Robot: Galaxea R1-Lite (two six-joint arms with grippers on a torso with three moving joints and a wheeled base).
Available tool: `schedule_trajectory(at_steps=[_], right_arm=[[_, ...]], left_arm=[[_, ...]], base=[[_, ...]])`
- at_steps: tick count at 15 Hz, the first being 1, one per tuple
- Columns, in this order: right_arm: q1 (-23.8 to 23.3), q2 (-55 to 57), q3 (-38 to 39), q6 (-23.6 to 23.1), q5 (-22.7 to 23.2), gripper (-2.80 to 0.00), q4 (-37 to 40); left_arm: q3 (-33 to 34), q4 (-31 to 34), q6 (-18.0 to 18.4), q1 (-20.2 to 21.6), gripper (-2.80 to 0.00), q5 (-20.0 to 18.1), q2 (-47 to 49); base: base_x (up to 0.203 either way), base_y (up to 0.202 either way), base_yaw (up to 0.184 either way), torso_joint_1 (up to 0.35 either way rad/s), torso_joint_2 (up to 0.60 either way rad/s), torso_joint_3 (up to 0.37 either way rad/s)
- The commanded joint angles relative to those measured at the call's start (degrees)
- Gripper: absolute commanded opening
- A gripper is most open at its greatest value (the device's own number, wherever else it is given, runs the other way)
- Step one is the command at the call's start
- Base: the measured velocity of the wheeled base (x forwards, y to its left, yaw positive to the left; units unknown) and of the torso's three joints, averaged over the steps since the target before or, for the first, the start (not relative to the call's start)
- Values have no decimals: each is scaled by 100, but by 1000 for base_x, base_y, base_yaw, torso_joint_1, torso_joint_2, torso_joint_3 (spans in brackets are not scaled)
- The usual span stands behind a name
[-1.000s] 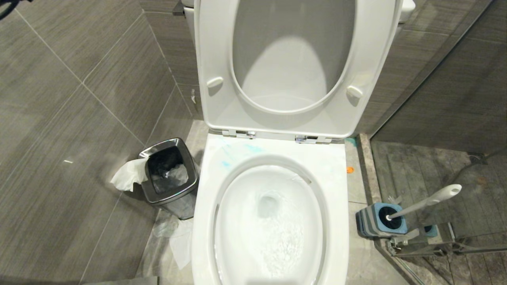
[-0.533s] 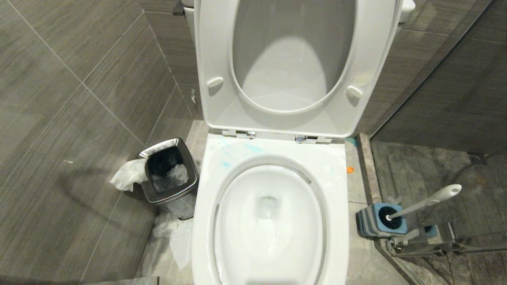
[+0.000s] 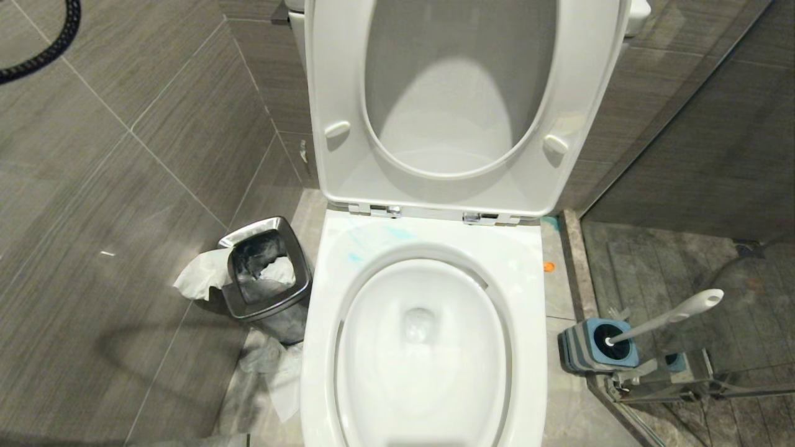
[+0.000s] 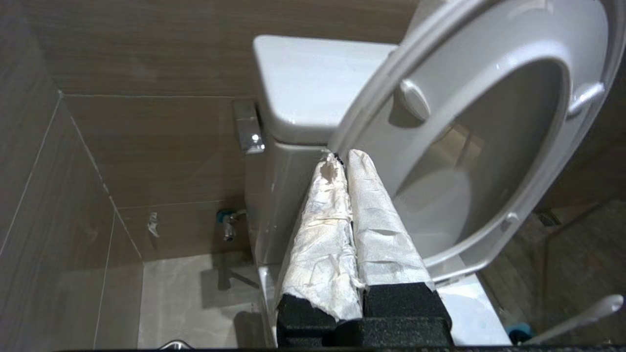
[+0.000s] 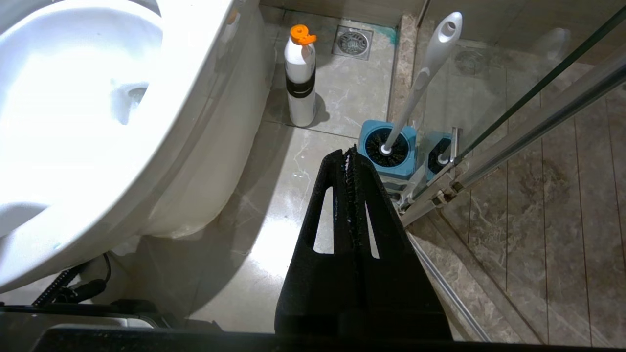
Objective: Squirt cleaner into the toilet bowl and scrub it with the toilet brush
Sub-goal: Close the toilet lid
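Note:
The white toilet bowl (image 3: 529,347) fills the middle of the head view, seat and lid (image 3: 338,93) raised; water lies still in the basin. The cleaner (image 3: 372,239) shows as pale blue smears on the back left of the rim. At the right, the toilet brush (image 3: 674,315) leans in its blue-and-grey holder (image 3: 581,351) on the floor. My left gripper (image 4: 342,157) is shut and empty, its fingers (image 4: 381,230) wrapped in white paper, held up beside the tank (image 4: 313,88) and the raised seat. Low beside the bowl, my right gripper (image 5: 350,151) is shut and empty, pointing at the toilet brush (image 5: 425,68).
A small steel waste bin (image 3: 231,292) with tissue hanging out stands left of the toilet. A white bottle (image 5: 301,83) with an orange cap stands on the floor by the bowl's right side. A glass shower partition (image 5: 538,98) rises just behind the brush holder. A chrome flush lever (image 4: 248,131) sits on the tank.
The water that swirled in the basin has settled. A black cable has come into the top left corner of the head view, and the arm's shadow on the left wall has shifted.

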Motion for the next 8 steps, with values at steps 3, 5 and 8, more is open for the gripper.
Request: schedule_trajectory(at_steps=[3, 5, 8], right_arm=[[2, 2, 1, 0, 2, -280, 0], [2, 2, 1, 0, 2, -280, 0], [2, 2, 1, 0, 2, -280, 0]], left_arm=[[706, -722, 176, -60, -280, -100, -171], [661, -693, 150, -30, -280, -562, -162], [441, -459, 294, -12, -280, -782, 14]], base=[[0, 0, 0, 0, 0, 0], [0, 0, 0, 0, 0, 0], [0, 0, 0, 0, 0, 0]])
